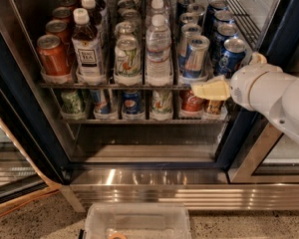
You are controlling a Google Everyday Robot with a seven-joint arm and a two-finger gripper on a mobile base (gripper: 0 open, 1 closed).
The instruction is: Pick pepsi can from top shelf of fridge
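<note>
Pepsi can: the pepsi can (231, 55) stands upright at the front of the rightmost lane, right of centre in the upper half of the frame, with more dark blue cans lined up behind it.
Top shelf: the top shelf (139, 86) crosses the middle of the frame and carries every lane of drinks above it.
Claw: the gripper (204, 90) is cream-coloured and points left across the shelf's front edge, just below the pepsi can's base and not around the can.
Claw state: it is released, not clenched.
Arm: the white arm (276, 93) comes in from the right edge.
Neighbours on the shelf, right to left: a slim silver-and-blue can (195, 59), a water bottle (158, 51), a green-and-white can (127, 58), a tea bottle (87, 49), a red-brown can (53, 56).
Lower rack: the lower rack (139, 119) holds a red cola can (191, 102) under the claw's tip.
Fridge: the fridge (164, 183) stands open, its steel base strip low in the frame.
Floor: a clear plastic bin (137, 218) sits at the bottom centre.
</note>
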